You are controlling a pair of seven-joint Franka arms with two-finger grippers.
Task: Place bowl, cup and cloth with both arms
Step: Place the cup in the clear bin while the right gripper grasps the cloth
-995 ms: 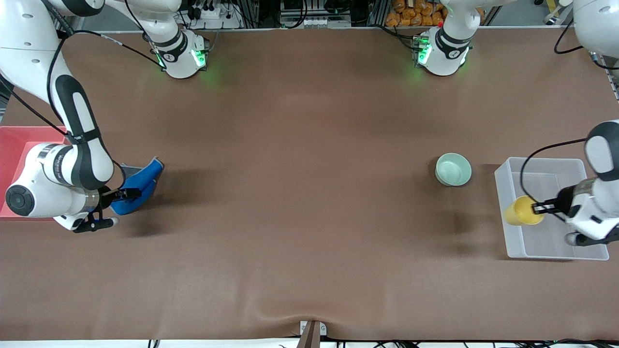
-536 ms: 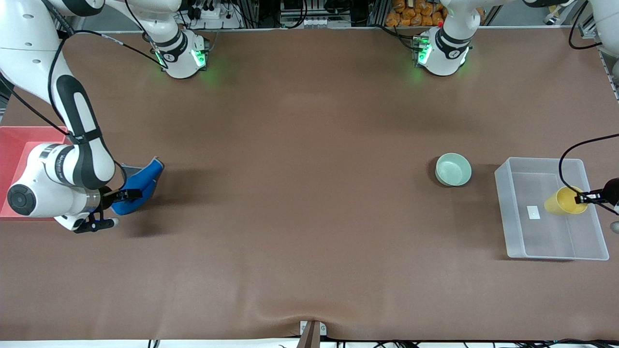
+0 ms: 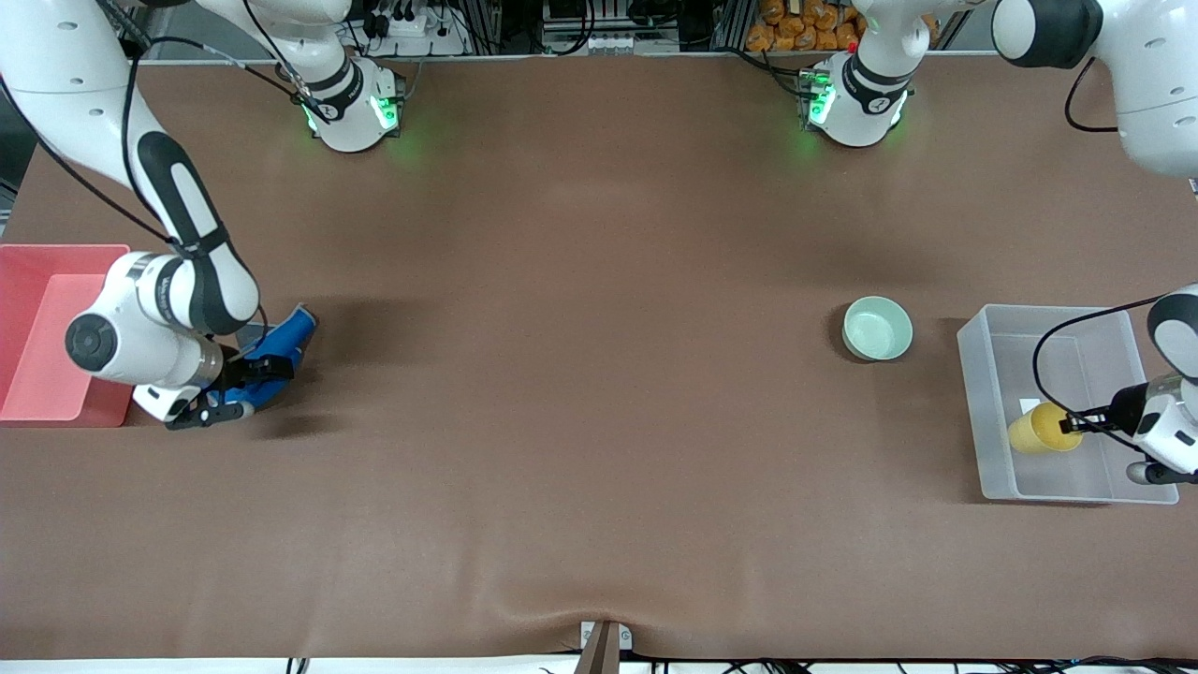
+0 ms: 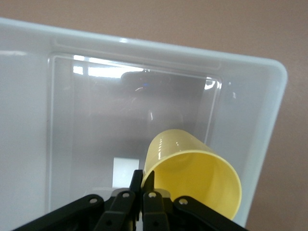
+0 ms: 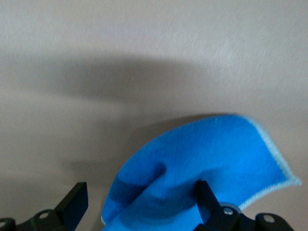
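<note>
The yellow cup [image 3: 1034, 431] hangs tilted in the clear plastic bin [image 3: 973, 412] at the left arm's end of the table. My left gripper [image 3: 1076, 426] is shut on its rim. The left wrist view shows the cup [image 4: 192, 178] pinched at the rim by the gripper [image 4: 143, 175] over the bin's floor [image 4: 96, 110]. The mint-green bowl [image 3: 877, 328] stands on the table beside the bin. The blue cloth [image 3: 281, 342] lies crumpled near the red bin. My right gripper [image 3: 245, 386] is open, low over it, with the cloth [image 5: 192, 168] between its fingers [image 5: 77, 202].
A red bin [image 3: 37, 374] stands at the right arm's end of the table, close beside the right wrist. A white label [image 3: 1029, 404] lies on the clear bin's floor. The brown table [image 3: 580, 374] stretches between cloth and bowl.
My left gripper swung the cup across the clear bin and back, ending lower inside it. My right arm shifted toward the cloth and came down on it.
</note>
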